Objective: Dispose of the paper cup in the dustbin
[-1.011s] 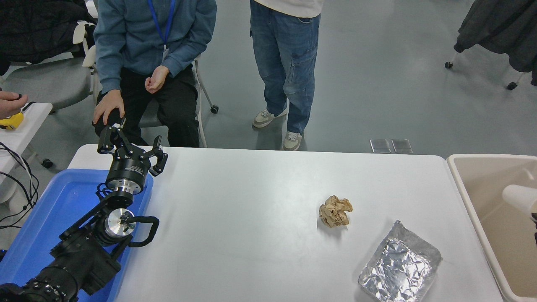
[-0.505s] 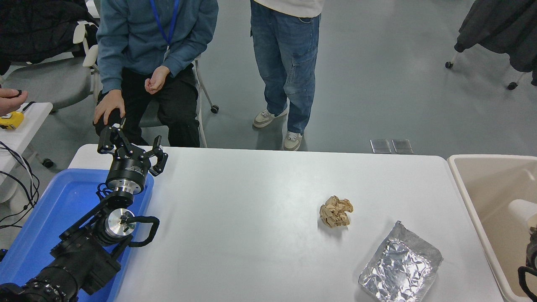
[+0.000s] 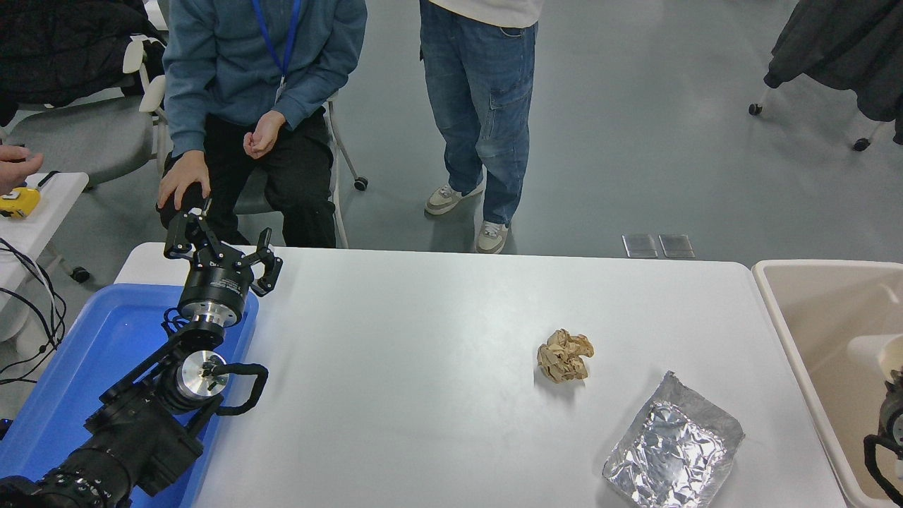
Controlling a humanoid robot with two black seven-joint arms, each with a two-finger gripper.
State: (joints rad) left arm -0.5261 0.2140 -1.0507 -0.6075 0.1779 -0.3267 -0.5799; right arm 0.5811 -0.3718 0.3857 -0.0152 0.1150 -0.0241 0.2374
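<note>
The white paper cup [image 3: 875,350] is at the picture's right edge, inside the outline of the beige dustbin [image 3: 790,331], above its floor. My right gripper [image 3: 891,377] comes in from the right edge just below the cup and is opening to let go of it; its fingers are mostly cut off by the frame. My left gripper [image 3: 222,248] is parked open and empty at the table's far left corner, over the blue tray [image 3: 106,339].
A crumpled brown paper ball [image 3: 565,355] and a silver foil pouch [image 3: 672,444] lie on the white table [image 3: 409,367], right of middle. One person sits and another stands at the far side. A hand shows at the left edge.
My right gripper has come further into view from the right edge, and the cup has dropped slightly lower over the dustbin. The left arm has not moved.
</note>
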